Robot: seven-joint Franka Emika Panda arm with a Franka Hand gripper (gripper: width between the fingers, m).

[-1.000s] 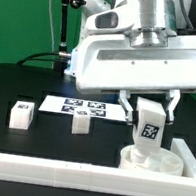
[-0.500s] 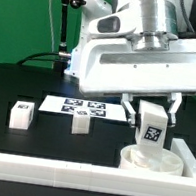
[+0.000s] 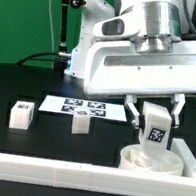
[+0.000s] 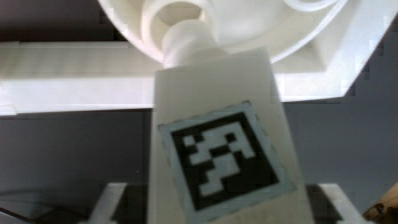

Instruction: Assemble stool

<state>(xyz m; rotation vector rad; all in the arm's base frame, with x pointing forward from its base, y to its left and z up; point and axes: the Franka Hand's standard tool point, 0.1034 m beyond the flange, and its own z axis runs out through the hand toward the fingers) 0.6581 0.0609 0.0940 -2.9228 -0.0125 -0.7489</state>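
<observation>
Black table (image 3: 17, 85) under everything, with white rail (image 3: 36, 168) along the near edge. Above it, on the exterior view's right, large white arm (image 3: 131, 60). Flat on the table, towards the back, marker board (image 3: 84, 108). Near the rail, on the exterior view's right, round seat (image 3: 140, 164). Over the seat, gripper (image 3: 155, 122), jaws clamped on one leg (image 3: 154, 134). Holds this leg upright, tag facing the camera, lower end down at the seat. In the wrist view, meets a socket there; how deep, cannot tell. Just before the marker board, second leg (image 3: 80, 124); further to the exterior view's left, third leg (image 3: 21, 116), both standing loose, well apart from the seat.
</observation>
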